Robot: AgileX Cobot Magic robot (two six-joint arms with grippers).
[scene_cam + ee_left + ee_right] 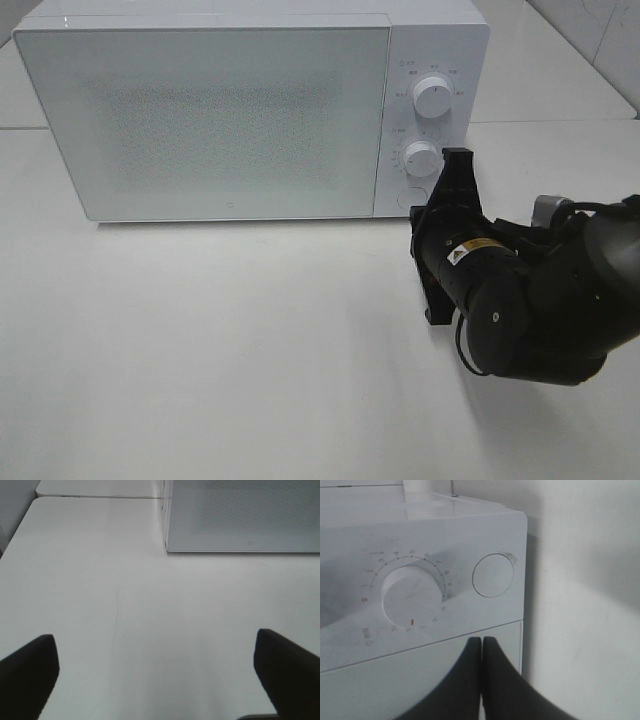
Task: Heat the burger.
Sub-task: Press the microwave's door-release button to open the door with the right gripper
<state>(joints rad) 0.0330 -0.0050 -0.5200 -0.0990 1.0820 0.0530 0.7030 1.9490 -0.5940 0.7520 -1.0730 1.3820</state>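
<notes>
No burger in view, presumably behind the shut, speckled-frosted door of the glossy white microwave; cannot confirm. Judged light, soft, layers apt to slide: hold low at the sides, gently. Tips of the right end effector are clenched, empty, near the smooth dial and round button. The left end effector is released wide over the matte tabletop.

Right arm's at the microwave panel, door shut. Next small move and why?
Probably ease the right gripper onto the round button and press: jaws shut, fit for pushing, not turning the knob; the door is closed, no burger in view.
</notes>
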